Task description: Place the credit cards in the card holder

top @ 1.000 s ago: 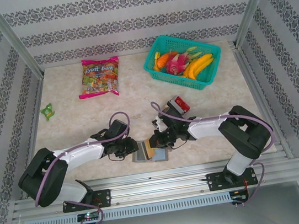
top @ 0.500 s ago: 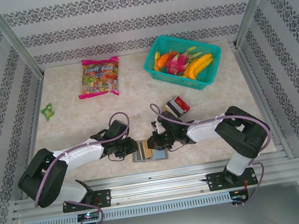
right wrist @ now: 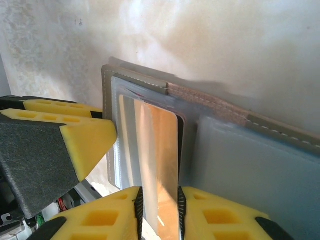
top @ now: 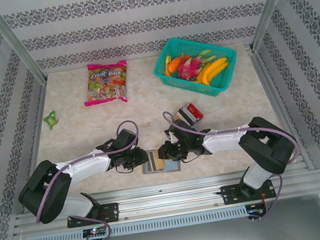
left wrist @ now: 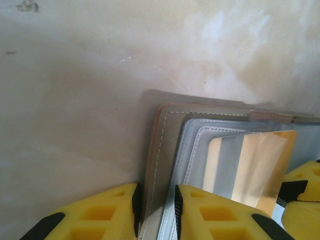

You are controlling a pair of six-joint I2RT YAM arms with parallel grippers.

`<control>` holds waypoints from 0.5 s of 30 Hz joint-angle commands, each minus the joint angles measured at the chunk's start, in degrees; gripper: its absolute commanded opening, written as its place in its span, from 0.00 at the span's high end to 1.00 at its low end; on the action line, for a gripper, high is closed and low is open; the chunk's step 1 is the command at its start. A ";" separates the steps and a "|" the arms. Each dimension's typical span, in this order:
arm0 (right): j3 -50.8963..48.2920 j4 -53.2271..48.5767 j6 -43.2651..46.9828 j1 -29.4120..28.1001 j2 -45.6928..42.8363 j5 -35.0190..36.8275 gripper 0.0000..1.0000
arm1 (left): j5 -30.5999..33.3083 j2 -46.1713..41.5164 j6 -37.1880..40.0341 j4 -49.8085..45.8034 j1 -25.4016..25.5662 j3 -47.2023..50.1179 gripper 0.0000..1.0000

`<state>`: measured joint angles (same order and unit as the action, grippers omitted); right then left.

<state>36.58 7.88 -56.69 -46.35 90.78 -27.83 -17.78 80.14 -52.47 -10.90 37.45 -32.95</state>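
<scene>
The card holder (top: 171,167) lies open near the table's front edge, tan lining and pale inner panel up (left wrist: 167,150) (right wrist: 250,160). My left gripper (top: 144,159) (left wrist: 155,210) is part open over its left flap. A tan-silver card (top: 161,164) (left wrist: 250,165) (right wrist: 157,150) sits partly inside a clear pocket. My right gripper (top: 162,153) (right wrist: 160,215) is narrowly open, and the card's near end lies in the gap between its pads. The other credit cards (top: 190,113), red and black on top, lie behind the right arm.
A teal basket (top: 164,71) of fruit stands at the back right. A candy bag (top: 107,82) lies at the back left, and a small green wrapper (top: 51,118) sits near the left wall. The metal frame rail (top: 171,199) runs just in front of the holder.
The right gripper's jaws have parted from shut, and that arm has hardly moved. The left gripper has stayed part open and in place.
</scene>
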 commanded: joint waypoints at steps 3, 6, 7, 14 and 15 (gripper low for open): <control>0.69 -0.62 1.08 -0.49 1.90 -0.37 0.83 | -0.04 -0.60 0.08 1.24 0.87 0.79 0.72; 1.60 0.89 0.52 -1.36 3.46 -1.03 0.94 | 0.02 -0.67 0.17 1.07 0.92 0.80 0.72; 1.85 1.58 0.14 -1.69 3.90 -1.30 0.95 | 0.10 -0.80 0.17 1.09 0.87 0.87 0.72; 2.71 5.79 -3.70 -3.30 6.32 -1.34 0.91 | 0.28 -2.02 -0.59 1.39 0.91 1.31 0.69; 2.47 6.72 -4.47 -3.31 6.42 -1.27 0.91 | 0.30 -2.37 -0.70 1.31 0.87 1.43 0.68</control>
<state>37.89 9.85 -58.81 -48.25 95.68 -28.32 -17.04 79.02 -52.56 -10.92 37.45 -32.36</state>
